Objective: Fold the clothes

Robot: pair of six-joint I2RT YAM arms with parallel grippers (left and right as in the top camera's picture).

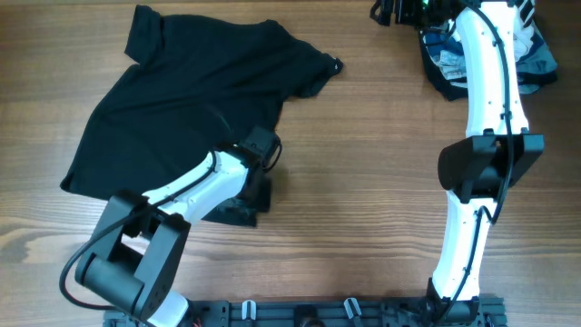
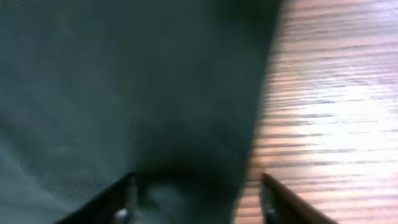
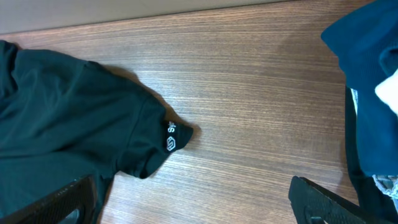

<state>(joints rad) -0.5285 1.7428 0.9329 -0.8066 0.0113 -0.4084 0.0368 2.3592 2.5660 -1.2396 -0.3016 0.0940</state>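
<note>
Cloth of the black shirt (image 2: 124,93) fills the space ahead of and between the fingers of the left gripper (image 2: 196,186), which stand parted over its edge (bare wooden table (image 2: 336,93) lies beside the right-hand finger). On the right gripper (image 3: 189,190) the jaws are spread wide with nothing between them; the shirt's logo sleeve (image 3: 171,143) lies just ahead, slightly left, and a blue-and-white clothes pile (image 3: 367,68) sits beyond the right finger.

The left arm (image 1: 195,186) angles inward, left gripper (image 1: 261,145) low, jaws about half open. The right arm (image 1: 490,82) stretches far forward, right gripper (image 1: 397,11) spread wider.
</note>
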